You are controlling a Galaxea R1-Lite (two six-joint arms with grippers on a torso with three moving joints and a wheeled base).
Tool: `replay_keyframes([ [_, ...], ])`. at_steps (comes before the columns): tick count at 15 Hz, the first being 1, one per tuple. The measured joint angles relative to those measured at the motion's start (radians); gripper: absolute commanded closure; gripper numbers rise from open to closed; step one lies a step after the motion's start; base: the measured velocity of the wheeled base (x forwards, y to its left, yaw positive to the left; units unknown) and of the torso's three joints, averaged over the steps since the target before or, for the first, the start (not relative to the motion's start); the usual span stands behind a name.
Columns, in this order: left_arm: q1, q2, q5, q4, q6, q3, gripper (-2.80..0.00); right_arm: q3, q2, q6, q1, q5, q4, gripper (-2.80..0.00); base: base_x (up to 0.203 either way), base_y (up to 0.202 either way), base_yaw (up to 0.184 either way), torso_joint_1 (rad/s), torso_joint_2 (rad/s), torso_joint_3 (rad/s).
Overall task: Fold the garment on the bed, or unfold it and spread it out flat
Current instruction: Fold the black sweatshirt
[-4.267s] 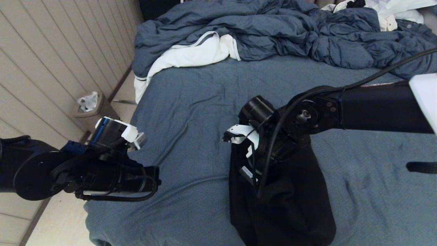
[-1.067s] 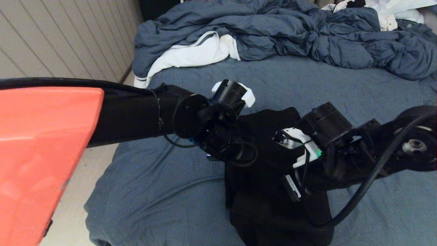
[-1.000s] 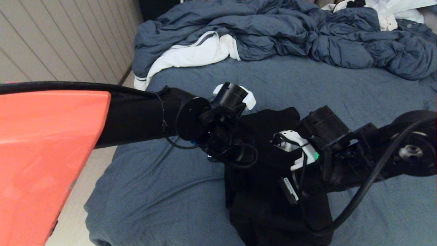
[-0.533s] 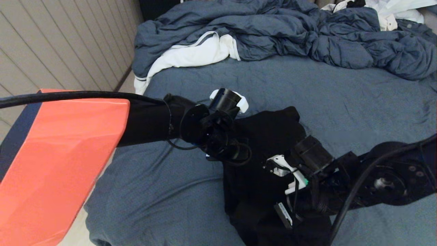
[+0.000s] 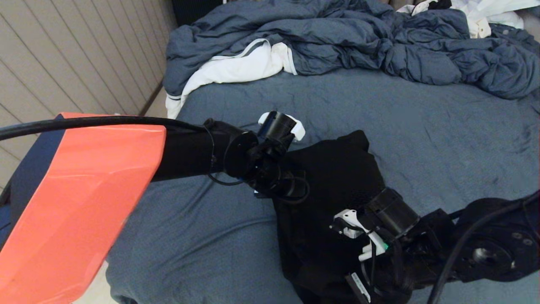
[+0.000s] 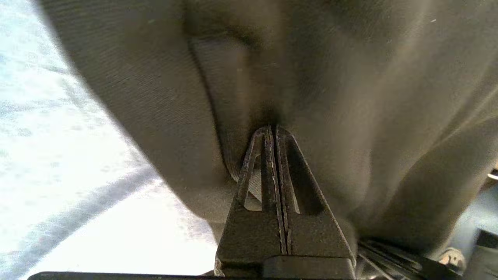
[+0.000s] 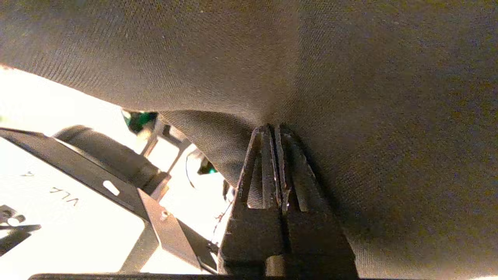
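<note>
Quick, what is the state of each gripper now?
Left gripper: closed, pinching the black hoodie.
Right gripper: closed, pinching the same hoodie.

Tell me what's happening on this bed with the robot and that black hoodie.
Both arms are working the black hoodie on the bed. The left tool and the right tool are each shut on a pinch of its fabric. The garment is spread fairly smooth under them, in a compact, roughly rectangular shape. A rumpled duvet and white cloth lie at the far end.
</note>
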Motion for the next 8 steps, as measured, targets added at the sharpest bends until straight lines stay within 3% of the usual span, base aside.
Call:
replay_keyframes([
  [5, 0.011, -0.038, -0.005, 0.005, -0.003, 0.000, 0.00, -0.028, -0.130, -0.002, -0.019, -0.005, 0.010, 0.00, 0.000, 0.000, 0.000, 0.000, 0.00, 0.000],
  [8, 0.010, -0.068, -0.005, 0.004, -0.002, 0.000, 0.00, -0.047, -0.213, -0.011, -0.080, -0.007, 0.060, 0.00, 0.000, 0.000, 0.000, 0.000, 0.00, 0.000],
])
